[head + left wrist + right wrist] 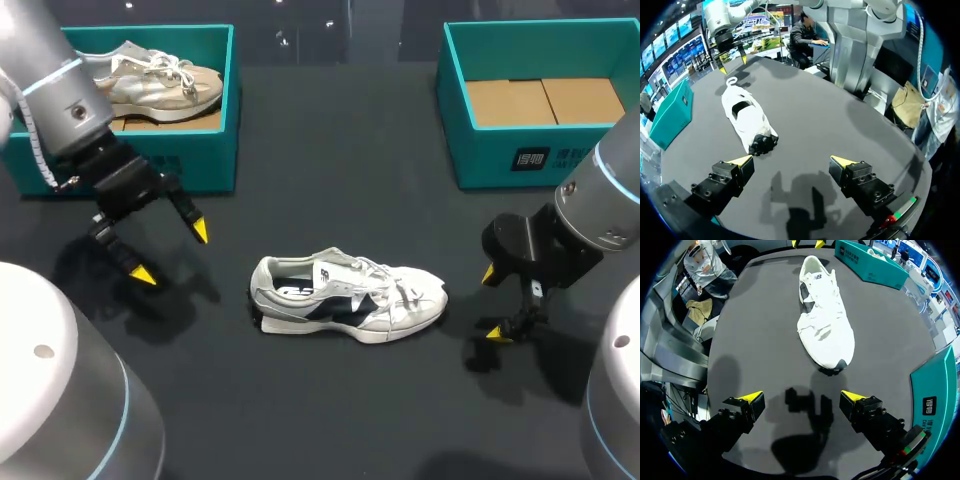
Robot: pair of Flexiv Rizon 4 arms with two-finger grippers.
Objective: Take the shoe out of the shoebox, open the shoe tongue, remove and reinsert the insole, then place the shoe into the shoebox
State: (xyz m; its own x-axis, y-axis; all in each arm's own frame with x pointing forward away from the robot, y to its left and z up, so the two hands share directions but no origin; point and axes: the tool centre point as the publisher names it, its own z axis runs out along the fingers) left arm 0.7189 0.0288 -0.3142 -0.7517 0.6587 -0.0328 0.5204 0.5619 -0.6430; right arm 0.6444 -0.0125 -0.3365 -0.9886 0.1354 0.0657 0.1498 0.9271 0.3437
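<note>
A white shoe with dark side marks lies on its sole in the middle of the black table, toe toward the right. My left gripper hangs open to the left of its heel, nothing between the fingers. In the left wrist view the shoe lies ahead of the open gripper, heel nearest. My right gripper is open just right of the toe. The right wrist view has the shoe toe-first ahead of the open gripper. The teal shoebox at the back right holds only cardboard.
A second teal box at the back left holds a beige shoe. The same box shows beyond the white shoe in the right wrist view. Bare black tabletop lies in front of the shoe.
</note>
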